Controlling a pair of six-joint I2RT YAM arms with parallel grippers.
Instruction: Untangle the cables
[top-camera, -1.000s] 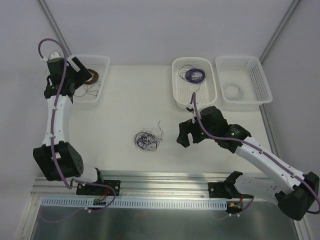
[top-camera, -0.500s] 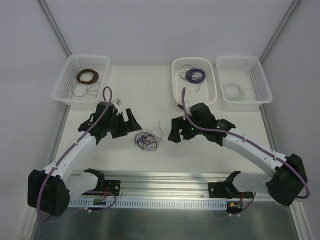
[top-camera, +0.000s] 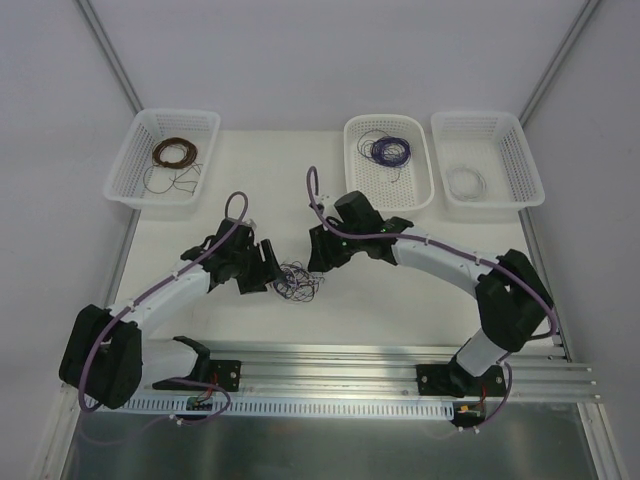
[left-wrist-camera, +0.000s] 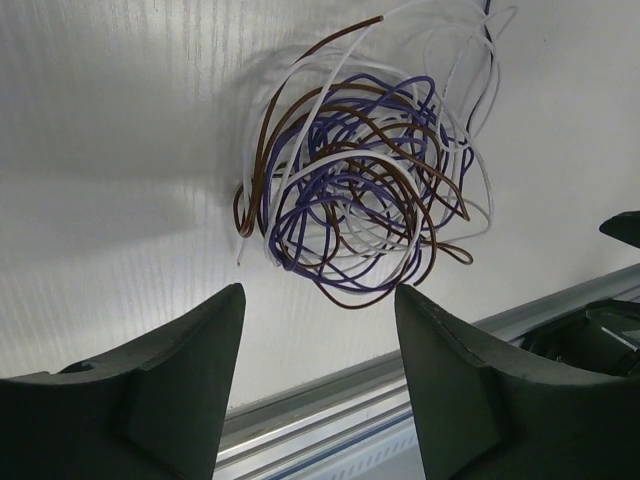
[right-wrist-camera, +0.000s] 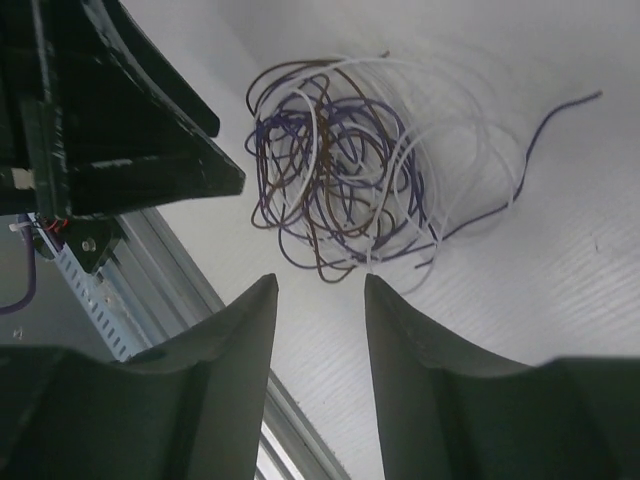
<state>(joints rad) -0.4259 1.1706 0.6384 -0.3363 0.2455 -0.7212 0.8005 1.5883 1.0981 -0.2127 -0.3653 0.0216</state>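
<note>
Both arms have closed in on the cables since a second ago: the left arm (top-camera: 165, 292) has swung down from the left basket (top-camera: 128, 172), the right arm (top-camera: 440, 258) has reached leftward, and both sets of jaws have narrowed.

Seen from above, a white table (top-camera: 260, 190) carries three white baskets along its far edge. The left basket sits at 10 o'clock, the middle basket (top-camera: 352, 172) at 1 and the right basket (top-camera: 530, 172) at 2.

The left gripper (top-camera: 268, 268) sits just beside the cables at their 9 o'clock, its jaws apart and holding nothing. The right gripper (top-camera: 318, 255) is at their 1 o'clock, its jaws narrower but still parted and empty.

The cables (top-camera: 295, 280) lie loose on the table near its middle, a small knot of purple, brown and white strands.

A brown coil (top-camera: 172, 153), a purple coil (top-camera: 389, 150) and a white coil (top-camera: 465, 182) each lie in a basket, left to right.
</note>
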